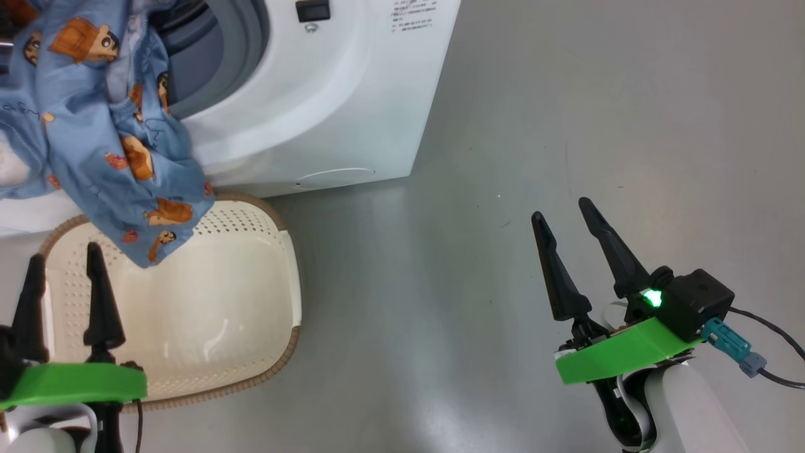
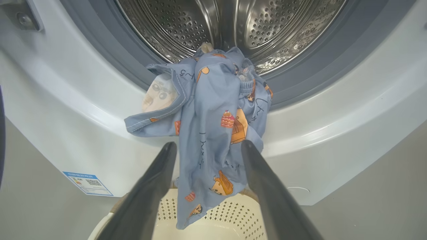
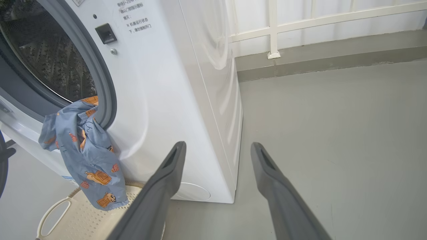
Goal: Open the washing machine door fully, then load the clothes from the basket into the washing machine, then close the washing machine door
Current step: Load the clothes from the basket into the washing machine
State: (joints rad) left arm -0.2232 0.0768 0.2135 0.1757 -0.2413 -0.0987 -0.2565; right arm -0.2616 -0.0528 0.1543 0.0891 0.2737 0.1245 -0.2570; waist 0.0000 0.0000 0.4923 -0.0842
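You see the big white front-loading washing machine [image 1: 327, 94] with its drum mouth uncovered and the cream perforated plastic basket [image 1: 251, 302] just below. The light blue cartoon-print clothes [image 2: 213, 133] drape from the grey rubber gasket [image 2: 100, 43] down over the basket. Your left claw [image 1: 65, 253] and right claw [image 1: 561, 209] both gape empty.

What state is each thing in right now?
washing machine: mouth uncovered, drum exposed.
basket: upright, nothing lying inside.
clothes: draped over the gasket, partly inside, tail dangling over the basket.
left end effector: open, empty.
right end effector: open, empty.
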